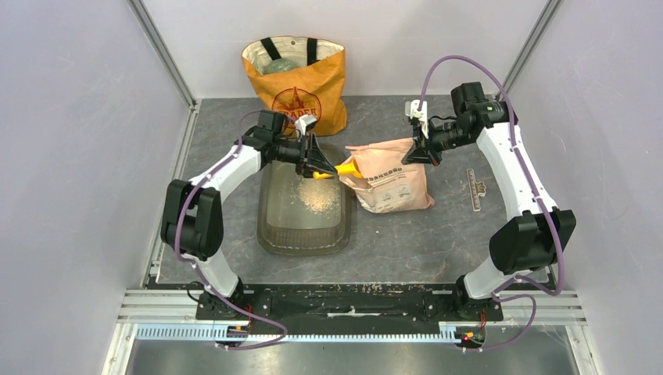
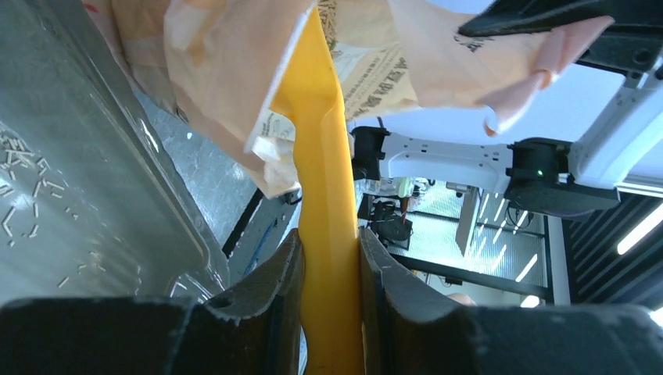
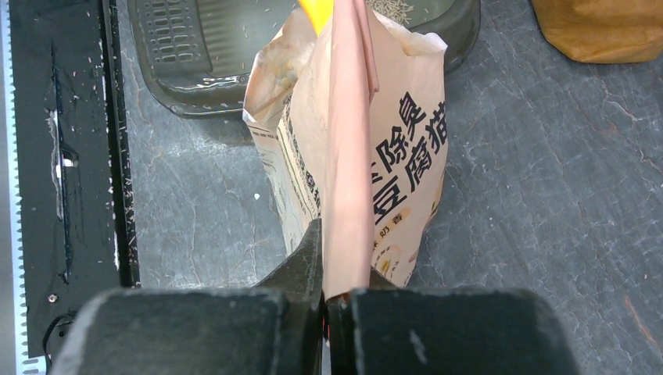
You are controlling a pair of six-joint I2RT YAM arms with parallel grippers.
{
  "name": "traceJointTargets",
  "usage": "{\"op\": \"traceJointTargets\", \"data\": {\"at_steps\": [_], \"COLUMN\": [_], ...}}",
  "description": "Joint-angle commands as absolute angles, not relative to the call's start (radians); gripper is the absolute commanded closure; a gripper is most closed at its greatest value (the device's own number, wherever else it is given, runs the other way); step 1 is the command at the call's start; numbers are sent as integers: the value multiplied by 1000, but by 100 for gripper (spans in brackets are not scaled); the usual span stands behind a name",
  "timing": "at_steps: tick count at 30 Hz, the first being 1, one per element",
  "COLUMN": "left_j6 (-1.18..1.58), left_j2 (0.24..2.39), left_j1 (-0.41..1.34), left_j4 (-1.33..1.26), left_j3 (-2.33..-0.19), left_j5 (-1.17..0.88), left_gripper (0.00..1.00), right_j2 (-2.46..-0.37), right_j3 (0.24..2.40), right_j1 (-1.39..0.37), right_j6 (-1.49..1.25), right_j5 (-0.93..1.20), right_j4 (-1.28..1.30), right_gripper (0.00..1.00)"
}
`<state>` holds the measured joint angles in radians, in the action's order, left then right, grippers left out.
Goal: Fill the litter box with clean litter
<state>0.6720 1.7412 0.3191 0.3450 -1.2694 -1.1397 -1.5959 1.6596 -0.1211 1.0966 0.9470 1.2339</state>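
The smoky grey litter box (image 1: 270, 233) lies at the table's middle left with a small patch of pale litter (image 1: 318, 202) in its far half. My left gripper (image 1: 322, 166) is shut on the yellow scoop's handle (image 2: 328, 234). The scoop's head (image 1: 349, 169) reaches into the open mouth of the pinkish-tan litter bag (image 1: 391, 183) just right of the box. My right gripper (image 1: 415, 154) is shut on the bag's top flap (image 3: 348, 156) and holds it up. The box rim also shows in the right wrist view (image 3: 188, 101).
An orange tote bag (image 1: 301, 86) stands behind the litter box at the back wall. A small flat wooden piece (image 1: 476, 188) lies right of the litter bag. Loose grains are scattered on the black rail (image 1: 352, 312) at the near edge.
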Motion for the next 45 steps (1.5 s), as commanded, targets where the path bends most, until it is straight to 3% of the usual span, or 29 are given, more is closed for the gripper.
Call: {"op": "traceJointTargets", "data": {"at_steps": [1,24,37,41,45], "left_j6": [577,174,-58,-105,-79], "left_j2": [1662,1572,1496,1481,1486], "left_j1": [281,82,-113,-158,-185], "left_j4": [407,859,1154,1212,1220], "left_j3": [-1265,-1241,-1224,-1216,-1240], "left_j5": [-1249,-1368,-1458,-1415,-1215], "left_gripper": [98,98,98,98,98], "right_j2": [-1536,-1590,-1636,-1653,-1657], "right_j3": [1741,1809,1848,1872,1881], "right_j1": [-127,-128,-129,-133,-133], "right_j6": [1101,1113,1121,1120,1121], "right_j5": [1087,1087,1083,1082,1079], "right_j4": [1205,1245,1272,1284,1290], "right_gripper": [100,100,100,100,100]}}
